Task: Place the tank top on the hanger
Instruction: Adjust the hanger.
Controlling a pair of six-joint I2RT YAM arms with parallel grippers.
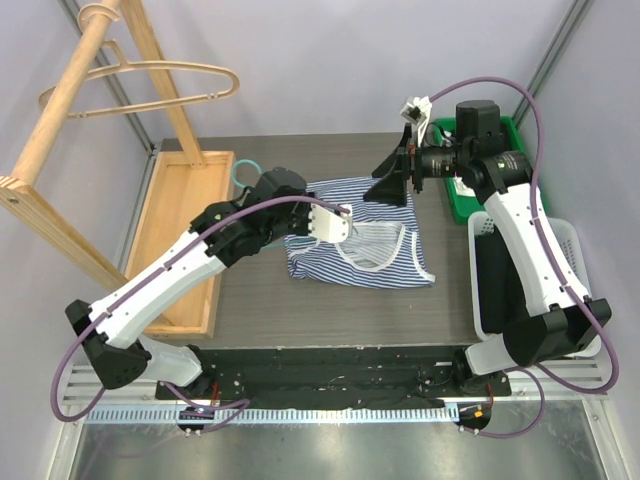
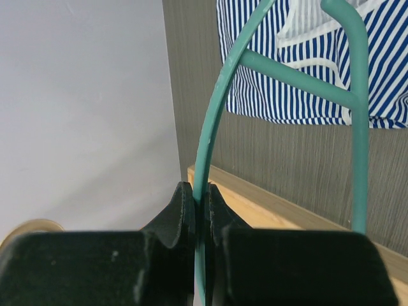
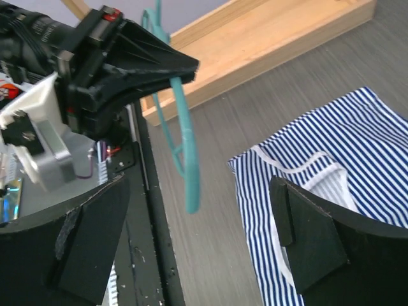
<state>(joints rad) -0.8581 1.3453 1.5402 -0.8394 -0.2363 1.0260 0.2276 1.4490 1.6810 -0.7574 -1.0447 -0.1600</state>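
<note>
The striped tank top [image 1: 365, 245] lies crumpled flat on the dark table, a little right of the middle. My left gripper [image 1: 272, 185] hovers over its left edge, shut on the thin teal hanger [image 2: 220, 108]; the hook [image 1: 245, 170] pokes out to the left. In the left wrist view the jaws [image 2: 203, 197] pinch the hanger's rod, with the tank top [image 2: 306, 83] beyond it. My right gripper [image 1: 400, 175] hangs open above the top's far edge. In the right wrist view nothing sits between its fingers [image 3: 306, 229]; the hanger [image 3: 185, 140] dangles left of the tank top [image 3: 344, 146].
A shallow wooden tray [image 1: 185, 230] lies along the table's left side. A wooden rack holds a tan hanger [image 1: 150, 85] at the back left. A green bin [image 1: 470, 190] and a white basket [image 1: 560, 250] holding a black garment [image 1: 500, 280] stand at the right.
</note>
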